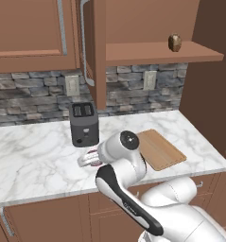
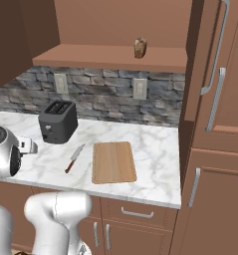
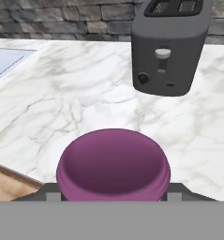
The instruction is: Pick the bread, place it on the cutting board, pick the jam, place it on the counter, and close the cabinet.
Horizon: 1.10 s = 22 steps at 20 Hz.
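I have the jam (image 3: 113, 161) pinched between the gripper (image 3: 114, 193) jaws, one on each side of the jar, held low over the counter (image 1: 34, 156) in front of the toaster (image 1: 83, 124). It looks small, rigid and light, and I judge its smooth round wall slippery, so gripping across the middle of its body seems safest; being possibly glass, it wants a gentle set-down. The bread (image 1: 175, 42) sits on the shelf (image 1: 157, 52), though the board (image 1: 160, 149) lies bare beside the knife (image 2: 74, 158).
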{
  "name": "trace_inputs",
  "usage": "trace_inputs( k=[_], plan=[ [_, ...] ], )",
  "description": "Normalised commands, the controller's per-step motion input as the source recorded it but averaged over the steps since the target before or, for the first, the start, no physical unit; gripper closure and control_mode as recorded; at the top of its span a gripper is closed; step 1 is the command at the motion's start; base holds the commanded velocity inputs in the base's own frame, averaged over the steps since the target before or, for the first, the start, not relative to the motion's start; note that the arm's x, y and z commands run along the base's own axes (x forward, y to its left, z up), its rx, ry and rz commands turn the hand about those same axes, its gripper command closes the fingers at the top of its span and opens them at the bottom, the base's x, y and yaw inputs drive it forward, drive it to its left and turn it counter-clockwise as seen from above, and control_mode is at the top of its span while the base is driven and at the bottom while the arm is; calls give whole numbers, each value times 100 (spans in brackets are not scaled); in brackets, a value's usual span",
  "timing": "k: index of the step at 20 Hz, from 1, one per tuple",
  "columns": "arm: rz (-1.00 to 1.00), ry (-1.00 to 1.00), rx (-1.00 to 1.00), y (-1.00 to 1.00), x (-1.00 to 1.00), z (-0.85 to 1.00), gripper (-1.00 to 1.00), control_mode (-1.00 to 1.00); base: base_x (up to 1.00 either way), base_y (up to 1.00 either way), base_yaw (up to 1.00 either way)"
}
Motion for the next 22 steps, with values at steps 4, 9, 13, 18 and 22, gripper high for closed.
trace_inputs(
  k=[4,9,13,18,22],
  plan=[
    [0,0,0,4,11,-10,100,-100,0,0,0],
    [0,0,0,5,14,-13,100,-100,0,0,0],
    [0,0,0,5,14,-12,100,-100,0,0,0],
    [0,0,0,5,15,-15,100,-100,0,0,0],
    [0,0,0,4,14,-17,100,-100,0,0,0]
  ],
)
